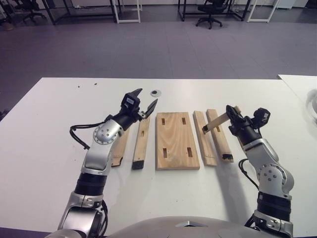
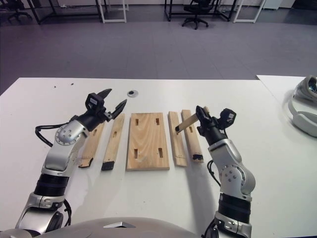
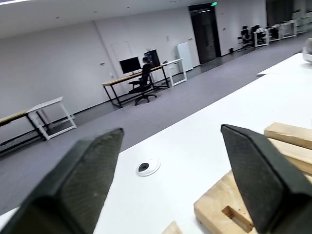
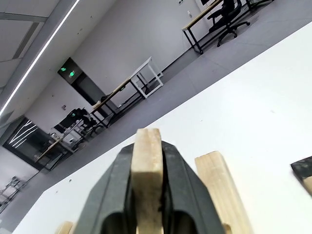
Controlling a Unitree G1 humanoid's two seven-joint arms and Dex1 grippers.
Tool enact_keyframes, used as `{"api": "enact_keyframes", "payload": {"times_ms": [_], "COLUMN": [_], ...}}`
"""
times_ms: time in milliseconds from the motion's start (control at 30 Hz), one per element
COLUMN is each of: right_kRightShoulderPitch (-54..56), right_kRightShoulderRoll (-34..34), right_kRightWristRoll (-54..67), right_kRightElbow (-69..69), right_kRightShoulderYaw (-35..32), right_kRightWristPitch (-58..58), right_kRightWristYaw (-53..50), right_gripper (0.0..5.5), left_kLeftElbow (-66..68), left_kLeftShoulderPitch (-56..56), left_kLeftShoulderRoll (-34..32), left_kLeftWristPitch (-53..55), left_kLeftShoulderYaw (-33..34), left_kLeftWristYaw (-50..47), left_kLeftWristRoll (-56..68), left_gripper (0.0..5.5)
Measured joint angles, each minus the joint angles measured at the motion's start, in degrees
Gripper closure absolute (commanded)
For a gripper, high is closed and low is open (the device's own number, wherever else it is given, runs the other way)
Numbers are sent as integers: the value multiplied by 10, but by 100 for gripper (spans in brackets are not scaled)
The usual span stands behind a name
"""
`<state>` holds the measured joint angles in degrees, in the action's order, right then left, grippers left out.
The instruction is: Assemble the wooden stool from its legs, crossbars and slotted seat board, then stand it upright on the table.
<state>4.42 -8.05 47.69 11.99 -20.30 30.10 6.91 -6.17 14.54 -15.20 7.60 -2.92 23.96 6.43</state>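
White table point(image 1: 49, 114) fills the head view, the seat board point(image 1: 177, 140) flat at centre with the left legs point(image 1: 141, 141) and right legs point(image 1: 204, 138) lying alongside; the left gripper point(image 1: 147, 96) hangs above the left legs, spread wide and empty, while the right gripper point(image 1: 231, 115), right of centre, is clamped on a short bar point(image 1: 218, 122) tilted across the right legs. Left wrist view: both fingers point(image 3: 83, 180) stand far apart, a grommet point(image 3: 147, 167) on the table between them, the seat board's corner at lower right. Right wrist view: the bar sits pinched between dark fingers at lower centre.
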Motion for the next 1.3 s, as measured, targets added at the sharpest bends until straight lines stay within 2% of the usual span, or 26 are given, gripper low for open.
{"api": "enact_keyframes", "payload": {"times_ms": [400,733,1000,1300], "right_kRightShoulderPitch": [14,-3,16,-1], "right_kRightShoulderRoll": [16,20,4,-28], "right_kRightWristRoll": [-71,-49,-103,-272], "right_kRightElbow": [-69,-43,-79,-36], "right_kRightShoulderYaw": [32,29,51,171], "right_kRightWristPitch": [-80,-81,-95,-130], "right_kRightWristYaw": [43,72,75,53], "right_gripper": [508,508,508,508], "left_kLeftElbow": [-1,-1,0,1], "left_kLeftShoulderPitch": [-2,-5,-5,-6], "left_kLeftShoulderRoll": [6,11,11,11], "left_kLeftWristPitch": [7,7,8,8], "left_kLeftShoulderYaw": [2,3,2,1], "left_kLeftWristYaw": [-8,-13,-15,-15], "left_kLeftWristRoll": [-1,-1,-2,-3], "left_gripper": [188,188,188,188]}}
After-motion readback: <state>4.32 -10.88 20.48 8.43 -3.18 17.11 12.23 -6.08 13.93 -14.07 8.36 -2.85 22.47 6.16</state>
